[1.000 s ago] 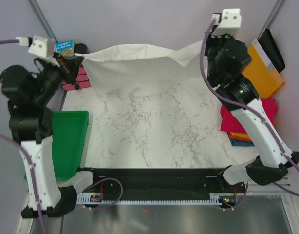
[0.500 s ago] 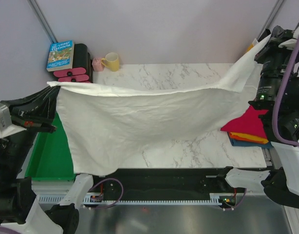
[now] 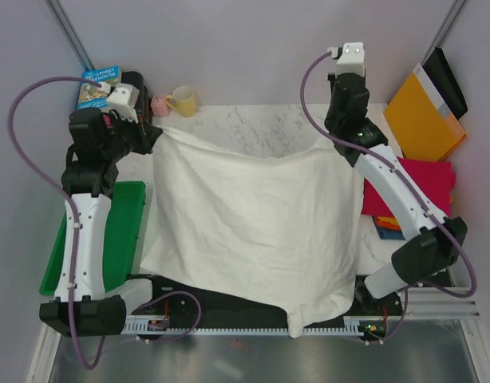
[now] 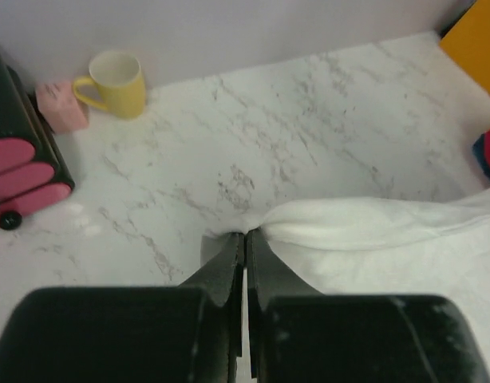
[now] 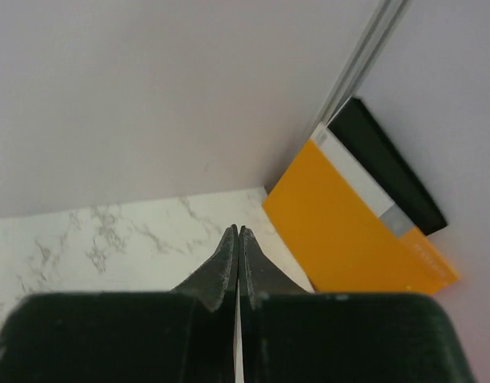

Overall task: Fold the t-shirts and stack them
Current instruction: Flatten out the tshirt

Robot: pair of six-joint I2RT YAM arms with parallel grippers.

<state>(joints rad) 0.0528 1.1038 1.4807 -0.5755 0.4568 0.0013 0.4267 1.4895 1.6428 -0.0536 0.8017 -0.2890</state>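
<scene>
The left gripper [image 3: 154,132] is clamped tight on one far corner of the white t-shirt [image 3: 253,223]. In its wrist view the cloth bunches right into the closed tips. From there the shirt runs rightward in the air above the surface [image 3: 253,120] to the right gripper [image 3: 335,137], whose jaws are also pressed together. Its own camera shows no cloth past the tips, but from above the other far corner rises straight to it, so I judge that it holds that corner. Between and nearer than the two grippers the shirt hangs wrinkled, its near hem in the air over the black rail [image 3: 165,286].

This looks like the spreading step, before any fold. The next move probably calls for both grippers to draw the shirt away from the bases together, keeping it taut, until the hem rests on the surface.

The surface is white marble-patterned. Left of the left gripper sits a green bin [image 3: 117,223]. Beyond that gripper are a book [image 3: 100,82] and a yellow mug [image 3: 182,100]. Right of the right gripper lie the folded t-shirts [image 3: 424,179], crimson on top. An orange envelope [image 3: 420,120] sits against the pale wall [image 3: 245,48].
</scene>
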